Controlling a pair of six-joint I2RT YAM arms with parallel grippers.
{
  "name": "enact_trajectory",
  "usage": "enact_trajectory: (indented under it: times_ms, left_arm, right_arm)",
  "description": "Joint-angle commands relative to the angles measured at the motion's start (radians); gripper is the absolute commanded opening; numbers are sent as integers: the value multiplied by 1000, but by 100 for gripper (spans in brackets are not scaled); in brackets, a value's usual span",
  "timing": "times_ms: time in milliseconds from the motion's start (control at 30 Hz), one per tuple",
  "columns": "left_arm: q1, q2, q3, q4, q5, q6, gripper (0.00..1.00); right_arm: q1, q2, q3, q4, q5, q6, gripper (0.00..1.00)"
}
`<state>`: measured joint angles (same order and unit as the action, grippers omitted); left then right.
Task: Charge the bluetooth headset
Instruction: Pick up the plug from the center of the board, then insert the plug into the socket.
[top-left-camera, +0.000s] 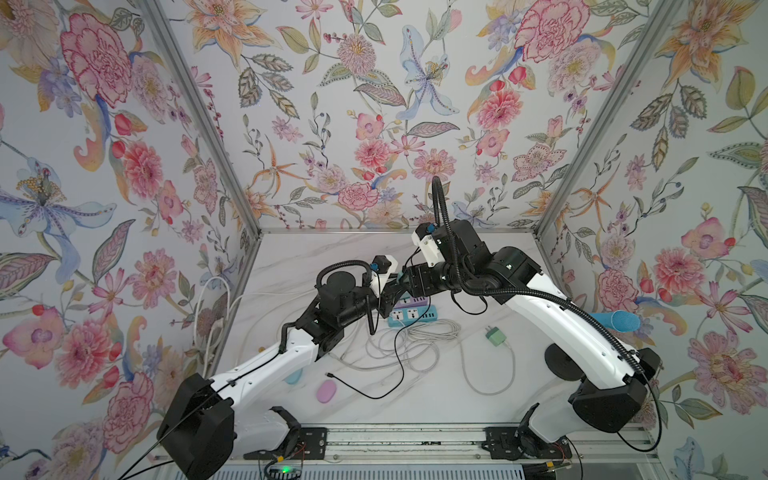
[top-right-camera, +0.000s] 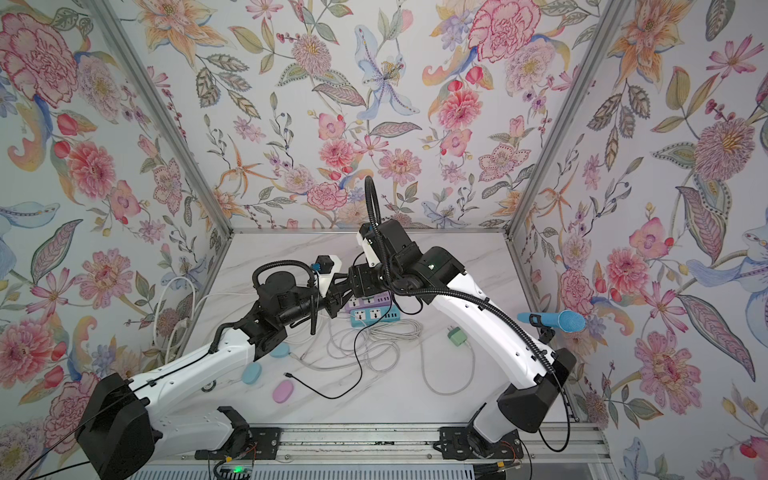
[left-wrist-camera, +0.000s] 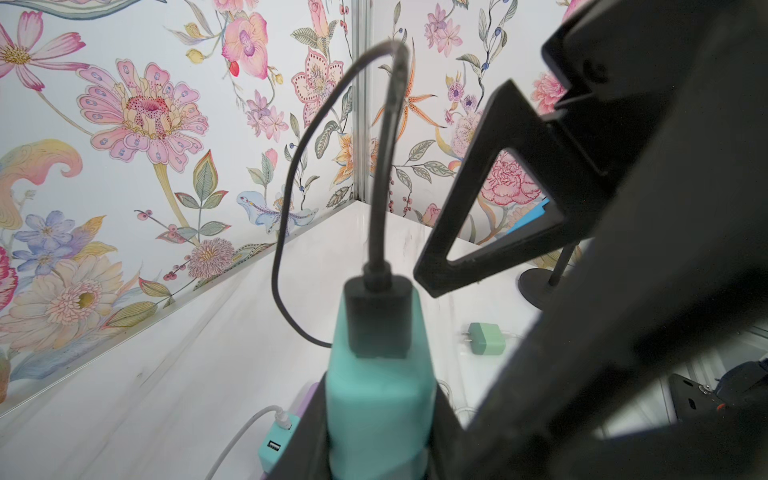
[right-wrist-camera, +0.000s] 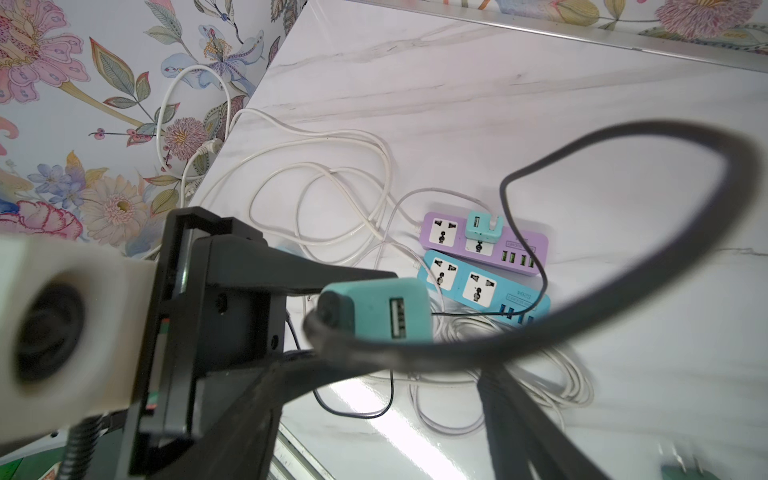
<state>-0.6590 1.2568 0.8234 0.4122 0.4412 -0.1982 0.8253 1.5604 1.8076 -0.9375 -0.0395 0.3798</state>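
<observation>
Left gripper (left-wrist-camera: 380, 428) clamps the teal USB charger (right-wrist-camera: 374, 309), with the black cable (left-wrist-camera: 379, 187) seated in its port. It is held aloft near the purple power strip (right-wrist-camera: 534, 241), likely for plugging in.

Right gripper (right-wrist-camera: 388, 374): jaws apart, empty, beside the cable loop.

Both arms reach inward, wrists nearly meeting.

Headset: probably the pink oval case (top-left-camera: 326, 392), on the tabletop (top-left-camera: 436, 399) by the cable's free plug (top-left-camera: 329, 375).

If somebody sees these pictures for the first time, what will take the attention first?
The flowered wallpaper on every wall strikes first. At mid-table the left arm and right arm meet above a purple power strip and a blue power strip, where the left gripper jaws hold a teal charger with a black cable plugged into it. A blue microphone stands by the right wall.
</observation>
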Motion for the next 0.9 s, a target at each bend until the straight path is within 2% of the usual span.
enact_trajectory:
  times_ms: [0, 67, 233, 433, 500, 567, 600, 633, 667, 700, 867]
  left_arm:
    - [-3, -15, 23, 28, 11, 10, 0]
    - [-2, -16, 23, 28, 12, 10, 0]
    - [-1, -19, 23, 20, 5, 20, 0]
    - [5, -28, 14, 17, -18, 22, 0]
    - [19, -27, 18, 17, -14, -12, 24]
    - [43, -19, 27, 16, 25, -42, 32]
    - [55, -15, 31, 13, 36, -61, 41]
    - [68, -13, 33, 11, 40, -81, 56]
    - [78, -13, 30, 12, 40, -99, 66]
    - [88, -13, 26, 17, 42, -116, 71]
    - [110, -30, -9, 37, 53, -169, 77]
  right_arm:
    - [2, 36, 41, 49, 26, -10, 71]
    - [2, 54, 51, 57, 44, -12, 68]
    - [0, 78, 62, 58, 56, -20, 46]
    - [-6, 74, 43, 58, 47, -24, 11]
    - [-6, 71, 30, 59, 54, -29, 0]
    - [-7, 64, 7, 58, 72, -33, 0]
    - [-7, 59, -10, 60, 89, -36, 0]
    - [-9, 53, -31, 62, 109, -39, 0]
    - [-11, 46, -55, 67, 126, -38, 0]
    - [-16, 35, -86, 77, 145, -36, 0]
    - [-55, -39, -295, 202, 185, 37, 0]
